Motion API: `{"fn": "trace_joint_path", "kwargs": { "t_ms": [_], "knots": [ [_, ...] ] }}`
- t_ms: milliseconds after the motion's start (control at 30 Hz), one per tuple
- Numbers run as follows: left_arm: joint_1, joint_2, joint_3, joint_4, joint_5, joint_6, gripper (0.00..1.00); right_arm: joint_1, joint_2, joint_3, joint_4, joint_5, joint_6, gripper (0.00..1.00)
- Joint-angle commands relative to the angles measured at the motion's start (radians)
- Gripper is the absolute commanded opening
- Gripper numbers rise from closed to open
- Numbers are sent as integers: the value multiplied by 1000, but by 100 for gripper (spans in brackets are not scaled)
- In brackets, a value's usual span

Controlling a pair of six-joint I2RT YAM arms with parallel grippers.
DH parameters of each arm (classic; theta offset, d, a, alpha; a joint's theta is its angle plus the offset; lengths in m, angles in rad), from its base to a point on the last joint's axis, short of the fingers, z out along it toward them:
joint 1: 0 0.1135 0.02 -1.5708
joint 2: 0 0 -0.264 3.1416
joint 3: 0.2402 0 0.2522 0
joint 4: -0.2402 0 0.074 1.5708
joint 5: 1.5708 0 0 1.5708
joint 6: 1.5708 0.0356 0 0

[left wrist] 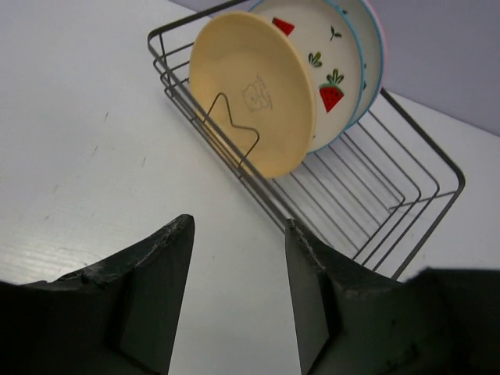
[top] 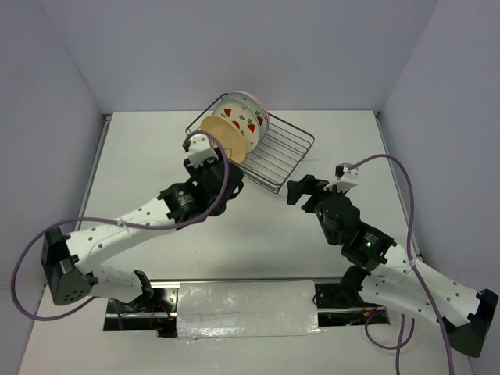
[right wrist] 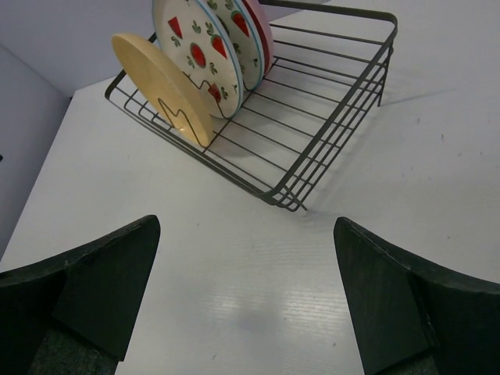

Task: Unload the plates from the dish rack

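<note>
The dark wire dish rack (top: 293,129) stands at the back centre of the white table. Several plates stand on edge in its left end: a tan-orange plate (top: 225,139) in front, a white fruit-print plate (top: 244,121) behind it, and a pink rim (top: 263,113) at the back. My left gripper (top: 205,153) is open and empty, just in front of the tan-orange plate (left wrist: 254,90). Its tips (left wrist: 239,223) are short of the rack's near wall (left wrist: 426,138). My right gripper (top: 301,190) is wide open and empty over bare table near the rack's right front corner (right wrist: 336,117).
Grey walls close the table on the left, back and right. A pale foil-covered strip (top: 246,308) lies between the arm bases at the near edge. The right part of the rack (right wrist: 312,86) holds nothing.
</note>
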Motion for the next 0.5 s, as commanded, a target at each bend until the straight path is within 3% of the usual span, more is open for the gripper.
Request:
{"fn": "trace_joint_path", "kwargs": {
  "t_ms": [0,33,67,200,467],
  "knots": [
    [57,98,134,-39,20,8,62,1,-7,38,8,62,9,99],
    [67,126,204,-72,2,-27,49,1,-8,35,10,62,9,99],
    [73,156,244,-106,-26,-70,44,1,-10,35,8,67,7,99],
    [123,349,427,-177,-89,-97,45,1,-13,37,-4,93,2,99],
    [274,633,720,-249,43,-121,56,1,-2,37,8,90,-10,99]
  ]
}}
